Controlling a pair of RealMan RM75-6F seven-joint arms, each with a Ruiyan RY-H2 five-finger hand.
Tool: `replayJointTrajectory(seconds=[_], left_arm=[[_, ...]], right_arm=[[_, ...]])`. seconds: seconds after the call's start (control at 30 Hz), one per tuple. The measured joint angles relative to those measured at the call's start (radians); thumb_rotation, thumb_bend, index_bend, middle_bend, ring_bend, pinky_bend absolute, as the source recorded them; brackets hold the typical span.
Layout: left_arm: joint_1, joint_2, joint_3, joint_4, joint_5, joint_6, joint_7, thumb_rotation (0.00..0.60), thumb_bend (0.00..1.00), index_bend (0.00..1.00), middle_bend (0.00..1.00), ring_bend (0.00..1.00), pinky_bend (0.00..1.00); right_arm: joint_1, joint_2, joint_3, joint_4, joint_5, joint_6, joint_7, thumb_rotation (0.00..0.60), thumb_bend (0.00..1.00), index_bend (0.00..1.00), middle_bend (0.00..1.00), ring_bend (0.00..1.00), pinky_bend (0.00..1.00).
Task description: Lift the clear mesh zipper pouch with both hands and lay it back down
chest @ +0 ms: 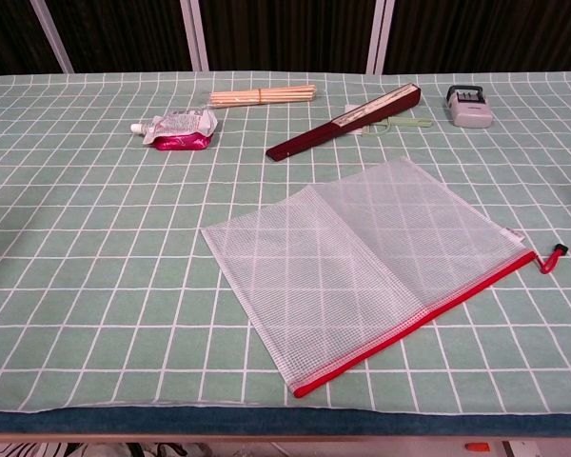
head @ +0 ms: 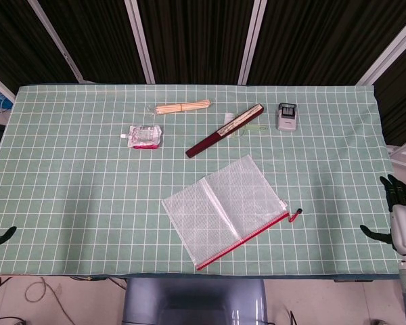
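The clear mesh zipper pouch [head: 224, 208] lies flat on the green checked cloth near the table's front middle, and the chest view shows it too [chest: 366, 252]. Its red zipper edge faces the front right, ending in a red pull tab [head: 298, 214]. My right hand [head: 400, 218] hovers at the front right corner, fingers spread, holding nothing, far from the pouch. Of my left hand [head: 0, 237] only dark fingertips show at the left edge of the head view, apart and holding nothing. Neither hand appears in the chest view.
Behind the pouch lie a dark red folded fan [head: 224, 130], a pink and white sachet [head: 143, 136], a bundle of wooden sticks [head: 183, 107] and a small grey device [head: 287, 116]. The table's front edge [chest: 266, 419] runs close to the pouch.
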Motion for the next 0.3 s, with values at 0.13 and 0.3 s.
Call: replayJointTrajectory(seconds=[0.13,0.3], left_arm=[[0.01,-0.02,-0.025,0.028,0.001,0.025,-0.026,0.6,0.13,0.0,0.0,0.0,0.0],[0.016,-0.04,-0.042,0.066,0.014,0.014,-0.039,0.6,0.13,0.0,0.0,0.0,0.0]], right_arm=[[-0.018,-0.033,0.003,0.047,-0.027,0.02,0.013,0.6,0.11,0.0,0.0,0.0,0.21],[-0.021,-0.063,0.014,0.079,-0.044,0.02,0.012,0.6,0.11,0.0,0.0,0.0,0.21]])
